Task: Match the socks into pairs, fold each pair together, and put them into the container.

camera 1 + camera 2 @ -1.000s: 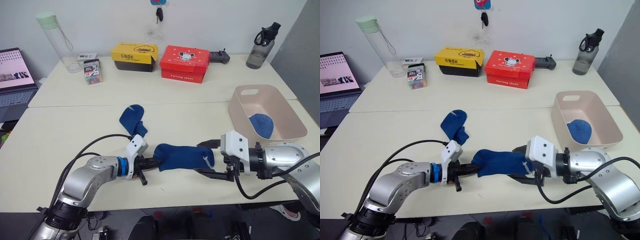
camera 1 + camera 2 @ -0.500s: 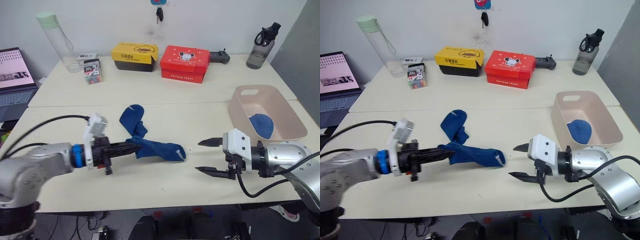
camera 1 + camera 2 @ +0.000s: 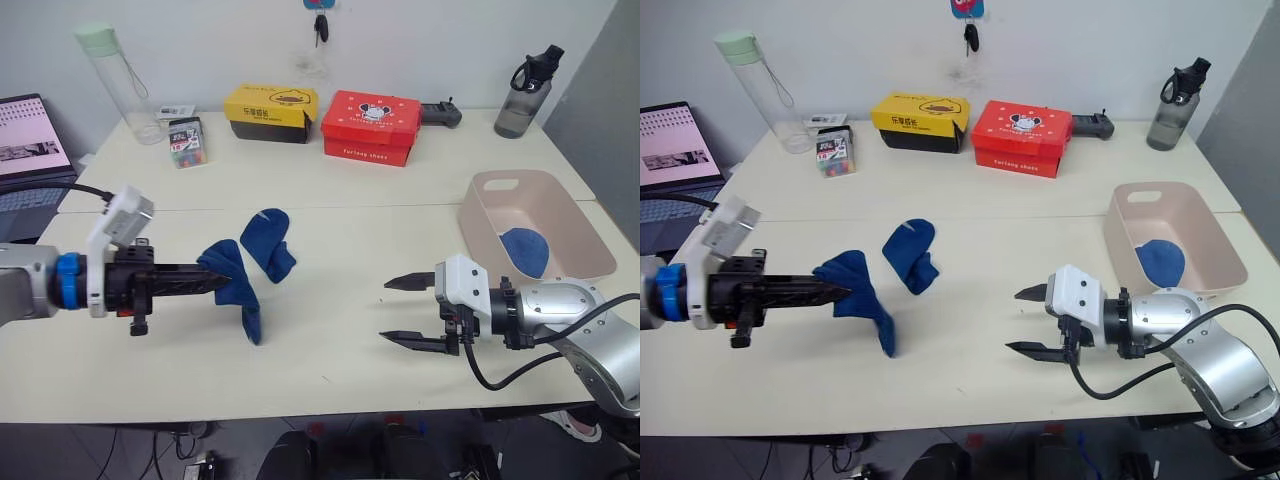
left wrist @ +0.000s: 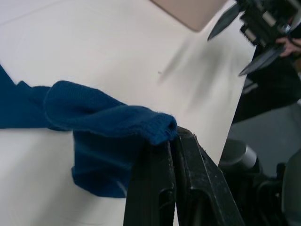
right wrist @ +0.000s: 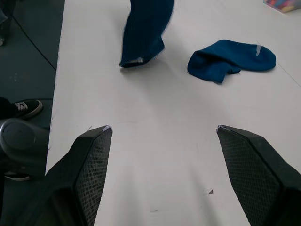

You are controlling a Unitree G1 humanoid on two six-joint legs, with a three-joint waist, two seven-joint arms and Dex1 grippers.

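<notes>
While container (image 3: 575, 240) holds 1 blue sock (image 3: 523, 249), left claw (image 3: 208, 284) grips another (image 3: 232, 287)

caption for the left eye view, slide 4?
Left gripper lifts a blue sock beside its mate on the table; right gripper open; container holds one blue sock.

the laptop (image 3: 25, 160) at the far left of the table (image 3: 330, 350) is cut off by the picture's edge, and what is on its screen is too small to read. the printing on the yellow-and-black box (image 3: 268, 112) and the red box (image 3: 370, 125) along the table's back edge cannot be made out either. in the container (image 3: 530, 225) at the right edge of the table, the near wall hides part of the blue sock (image 3: 523, 248) inside. in the left wrist view the closed fingers (image 4: 162, 188) cover the pinched end of the held blue sock (image 4: 103, 125).
</notes>
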